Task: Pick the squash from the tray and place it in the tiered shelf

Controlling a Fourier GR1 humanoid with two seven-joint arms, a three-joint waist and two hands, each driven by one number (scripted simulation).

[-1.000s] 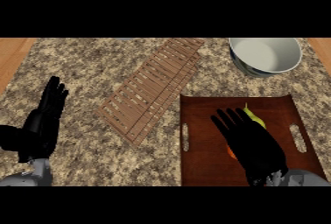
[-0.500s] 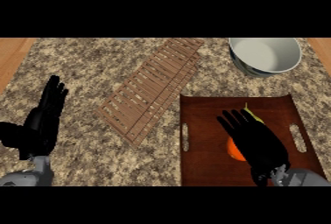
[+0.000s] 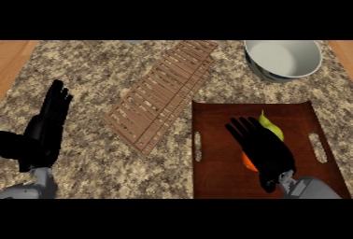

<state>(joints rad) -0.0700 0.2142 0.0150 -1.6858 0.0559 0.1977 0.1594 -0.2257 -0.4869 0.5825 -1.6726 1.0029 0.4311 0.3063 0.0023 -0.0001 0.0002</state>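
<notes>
The squash [image 3: 271, 127] lies on the dark brown tray [image 3: 218, 177] at the lower right, by a yellow-green pear; only an orange patch under my palm shows. My right hand [image 3: 264, 150] hovers flat over it with straight fingers, hiding most of it. Whether the hand touches it I cannot tell. The wooden slatted tiered shelf [image 3: 162, 91] lies across the counter's middle, to the tray's upper left. My left hand [image 3: 45, 127] rests open at the left edge, fingers up.
A white bowl [image 3: 283, 59] stands at the back right, just beyond the tray. Speckled granite counter [image 3: 89, 70] surrounds everything, with wooden strips at the far left and right edges.
My right hand has lowered and moved slightly left over the squash, covering more of it and uncovering more of the pear. The left hand has stayed put.
</notes>
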